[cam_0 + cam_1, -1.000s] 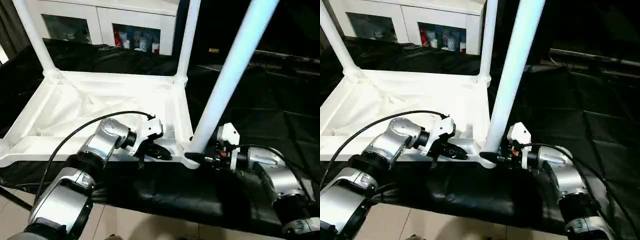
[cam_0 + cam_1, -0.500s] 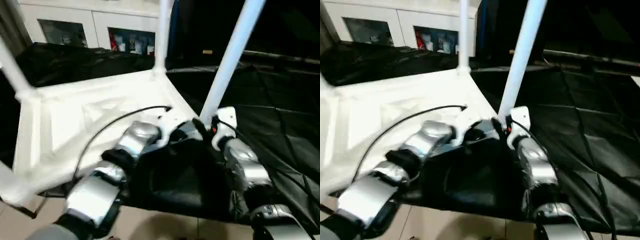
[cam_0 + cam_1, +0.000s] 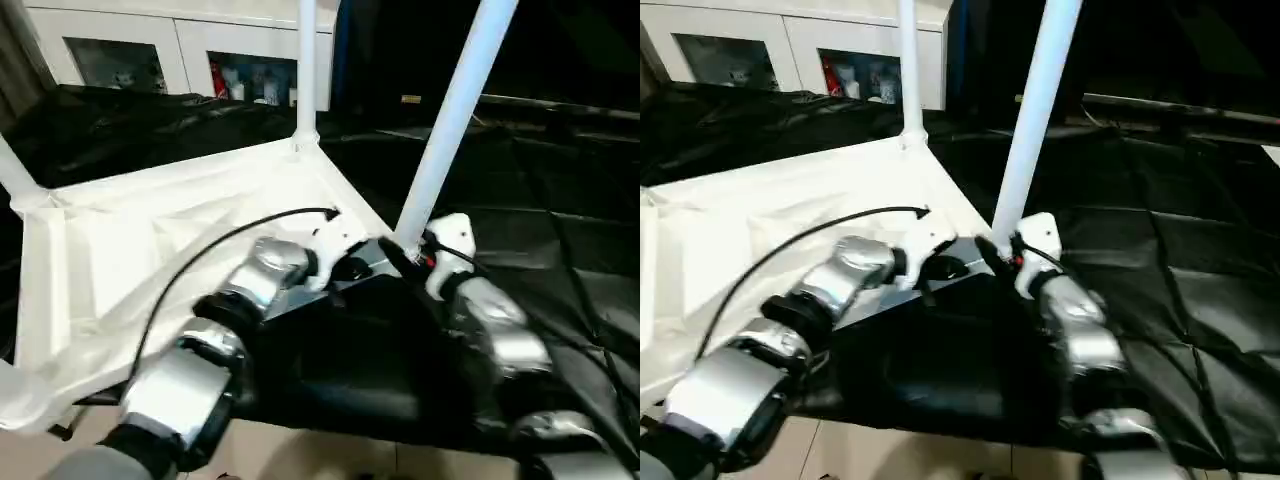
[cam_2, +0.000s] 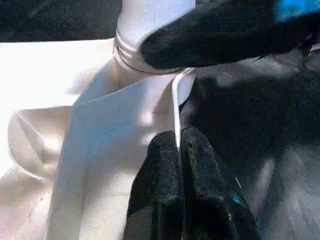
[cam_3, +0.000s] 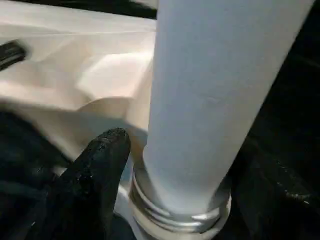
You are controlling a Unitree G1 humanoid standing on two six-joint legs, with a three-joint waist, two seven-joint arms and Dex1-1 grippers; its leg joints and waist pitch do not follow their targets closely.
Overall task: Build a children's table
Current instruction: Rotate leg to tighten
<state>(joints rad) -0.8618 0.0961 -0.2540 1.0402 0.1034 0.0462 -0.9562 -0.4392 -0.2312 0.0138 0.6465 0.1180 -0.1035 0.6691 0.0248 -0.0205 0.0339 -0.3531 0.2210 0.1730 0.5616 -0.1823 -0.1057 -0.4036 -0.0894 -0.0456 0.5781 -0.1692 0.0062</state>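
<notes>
Tabletop (image 3: pixel 150 250) swung round; right gripper (image 3: pixel 405 258) straddles near leg (image 3: pixel 450 120).

Light falls from overhead and is uneven. The white table top (image 3: pixel 150 240) is overexposed and its ribs wash out, worst in the right eye view. The black drape on the desk (image 3: pixel 560 250) swallows detail, with dull sheen along its creases. Motion blur smears both silver forearms in the head views. The near leg (image 5: pixel 220 100) is soft, too close for focus.
</notes>
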